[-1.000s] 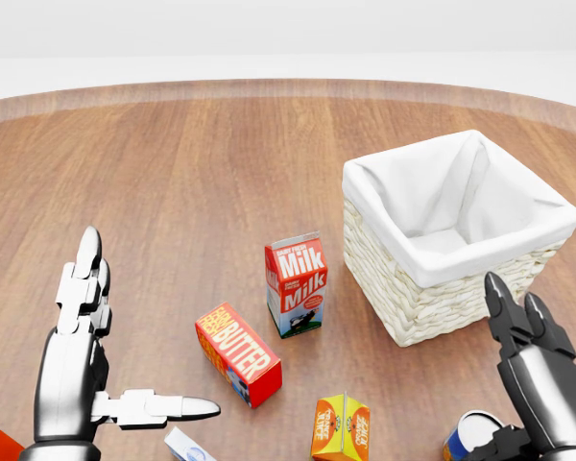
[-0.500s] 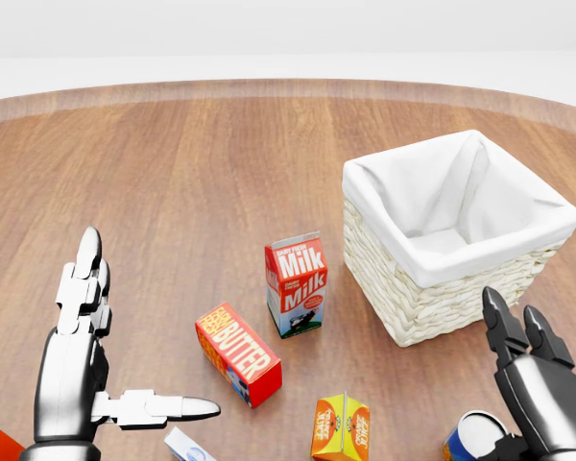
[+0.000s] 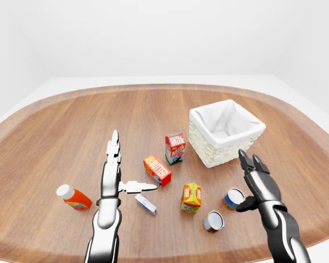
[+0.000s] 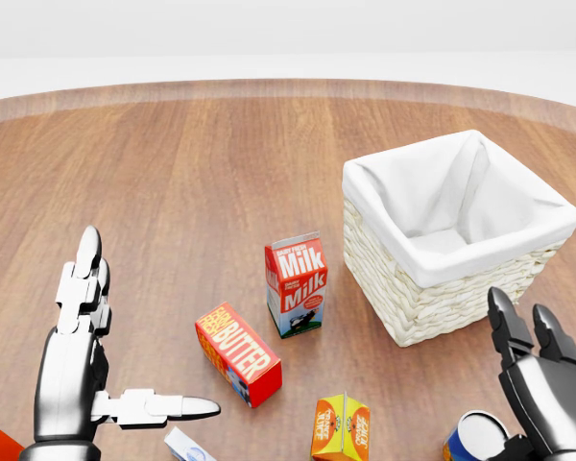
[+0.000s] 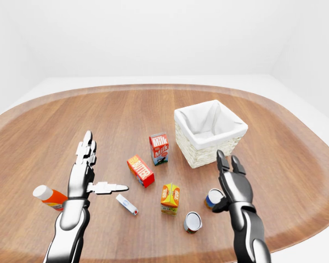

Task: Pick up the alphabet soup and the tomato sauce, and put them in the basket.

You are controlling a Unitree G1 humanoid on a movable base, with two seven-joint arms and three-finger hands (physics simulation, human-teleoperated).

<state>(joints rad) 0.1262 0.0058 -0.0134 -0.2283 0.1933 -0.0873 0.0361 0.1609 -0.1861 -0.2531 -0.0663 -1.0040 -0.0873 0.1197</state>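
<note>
We count two cans, one (image 3: 233,198) beside the other (image 3: 214,221), and one basket (image 3: 226,134). There are three cartons: one milk (image 3: 175,148), one butter (image 3: 157,170), one orange (image 3: 191,198). We also see one bottle (image 3: 73,198) and one small flat white box (image 3: 146,204).

**Camera setup**
Head view: close, angled down on the wooden table (image 4: 173,163), cropping both arms at the bottom edge. Eye views: wider, taking in most of the table and white walls. All three share the basket (image 3: 226,132) and milk carton (image 4: 296,284)
</note>
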